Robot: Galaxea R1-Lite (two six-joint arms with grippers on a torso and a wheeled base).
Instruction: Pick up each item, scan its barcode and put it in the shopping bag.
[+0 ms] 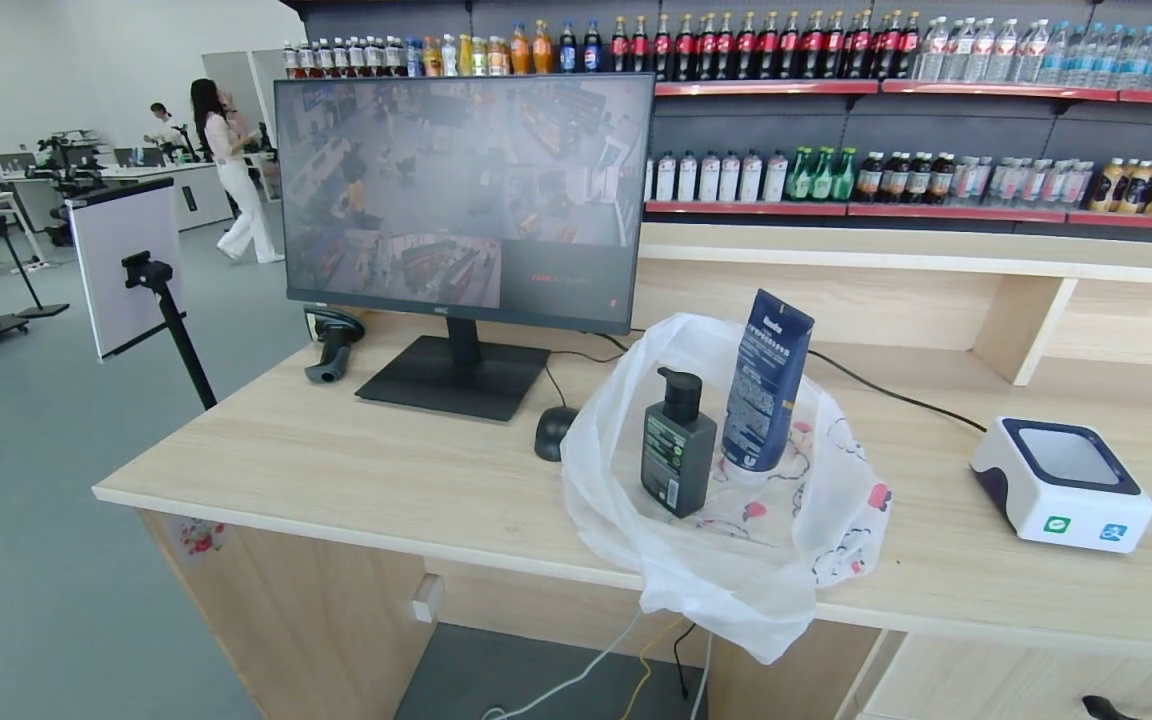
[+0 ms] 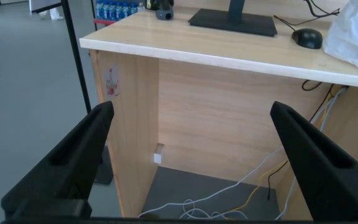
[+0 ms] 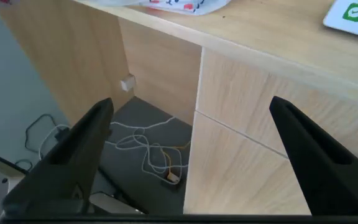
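The left jaws and right jaws both gape apart below the pale wooden counter [image 1: 386,480], and above them (on top) a dark pump bottle [image 1: 678,460] and blue tube [image 1: 764,390] stand in the white plastic shopping bag [image 1: 736,590].

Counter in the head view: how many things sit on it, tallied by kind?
Shopping bag: 1
Products standing in it: 2 (dark pump bottle, blue tube)
Scanners: 2 (black handheld scanner, white desktop scanner)
Monitor: 1
Mouse: 1
Total: 7
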